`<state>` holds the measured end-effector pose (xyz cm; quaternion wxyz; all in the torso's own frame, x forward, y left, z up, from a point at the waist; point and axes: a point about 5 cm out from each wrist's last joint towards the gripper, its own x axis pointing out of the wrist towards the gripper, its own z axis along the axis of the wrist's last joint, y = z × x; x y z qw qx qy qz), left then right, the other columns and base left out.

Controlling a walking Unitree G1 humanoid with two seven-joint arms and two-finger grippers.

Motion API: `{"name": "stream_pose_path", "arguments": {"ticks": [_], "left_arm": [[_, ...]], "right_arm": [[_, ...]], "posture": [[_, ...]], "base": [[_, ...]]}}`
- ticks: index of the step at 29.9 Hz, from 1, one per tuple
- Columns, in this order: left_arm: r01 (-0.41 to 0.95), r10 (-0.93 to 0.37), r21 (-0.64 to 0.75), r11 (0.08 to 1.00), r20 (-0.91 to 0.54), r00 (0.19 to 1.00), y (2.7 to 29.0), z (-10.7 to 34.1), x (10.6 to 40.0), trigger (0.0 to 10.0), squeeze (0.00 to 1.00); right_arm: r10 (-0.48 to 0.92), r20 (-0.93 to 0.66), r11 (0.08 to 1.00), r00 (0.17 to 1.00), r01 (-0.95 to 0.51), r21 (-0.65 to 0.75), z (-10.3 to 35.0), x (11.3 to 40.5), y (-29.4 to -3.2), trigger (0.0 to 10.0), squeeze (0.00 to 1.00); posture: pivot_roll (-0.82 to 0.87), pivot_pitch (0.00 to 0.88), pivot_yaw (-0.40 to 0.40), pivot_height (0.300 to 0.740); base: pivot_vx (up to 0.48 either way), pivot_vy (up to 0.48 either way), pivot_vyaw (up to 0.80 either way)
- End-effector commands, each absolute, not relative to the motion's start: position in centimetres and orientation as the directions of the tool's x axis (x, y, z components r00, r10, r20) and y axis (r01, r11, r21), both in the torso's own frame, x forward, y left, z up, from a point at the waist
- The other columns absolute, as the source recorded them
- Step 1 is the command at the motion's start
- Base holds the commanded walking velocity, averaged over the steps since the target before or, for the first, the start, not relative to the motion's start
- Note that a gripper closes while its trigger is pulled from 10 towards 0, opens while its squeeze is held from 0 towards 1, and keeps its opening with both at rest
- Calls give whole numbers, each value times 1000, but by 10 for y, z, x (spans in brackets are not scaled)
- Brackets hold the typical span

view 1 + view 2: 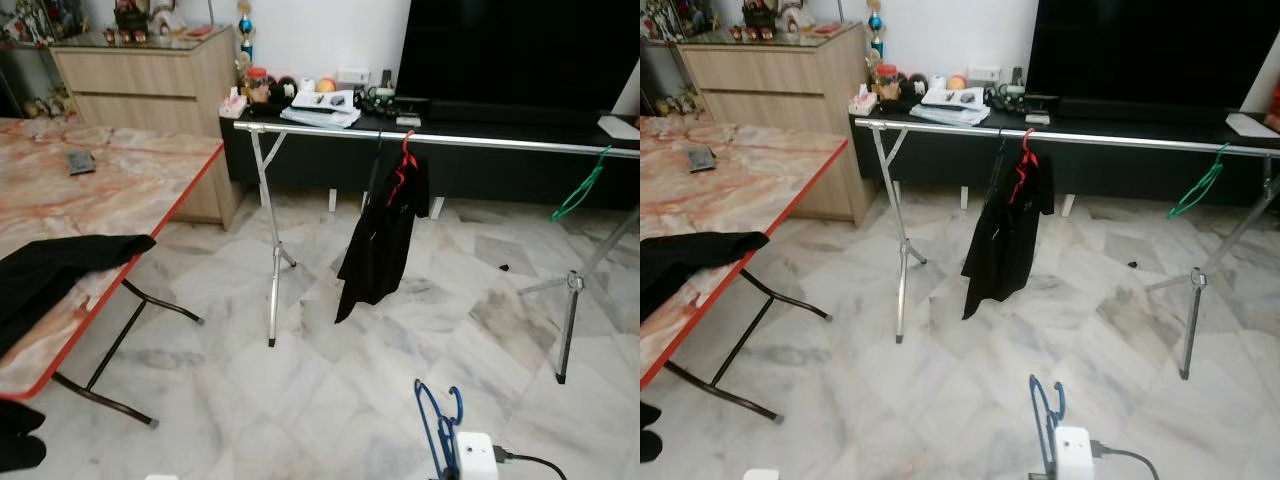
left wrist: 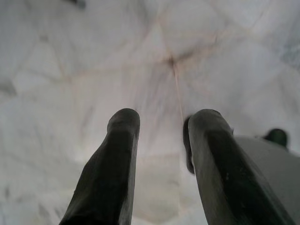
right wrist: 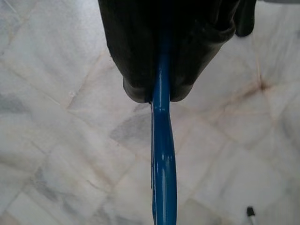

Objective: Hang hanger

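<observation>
Carrying the blue hanger (image 3: pixel 163 178) to the silver rail (image 1: pixel 480 140) calls for a steady walk forward, then a lift high enough for the hook to clear the bar in the free stretch between the red hanger (image 1: pixel 404 160) with its black garment and the green hanger (image 1: pixel 580 190). The right gripper (image 3: pixel 161 91) is clenched on the hanger low before the robot, its long axis running straight out from the fingertips, hook end upward in the head view. The left gripper (image 2: pixel 161 122) hangs released over the marble floor (image 2: pixel 70 61).

Glossy blue plastic hanger (image 3: pixel 163 178), shiny metal rail (image 1: pixel 440 140), polished marble floor (image 1: pixel 330 400).
</observation>
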<state>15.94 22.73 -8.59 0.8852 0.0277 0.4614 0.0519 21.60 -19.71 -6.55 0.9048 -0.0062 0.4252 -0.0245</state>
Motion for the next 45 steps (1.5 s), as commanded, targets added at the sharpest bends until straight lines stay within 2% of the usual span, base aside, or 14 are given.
{"name": "stream_pose_path", "arguments": {"ticks": [1, 45], "left_arm": [[-59, 99, 79, 995, -810, 579, 221, -86, 163, 10000, 0], [-30, 75, 71, 997, -815, 575, 213, -87, 165, 10000, 0]], "right_arm": [[-72, -765, 997, 639, 54, -49, -65, 214, -205, 10000, 0], [-80, -762, 996, 642, 73, -43, -63, 218, -203, 10000, 0]], "posture": [[24, 0, 0, 740], [34, 17, 4, 740]], "base": [[330, 0, 0], [323, 0, 0]]}}
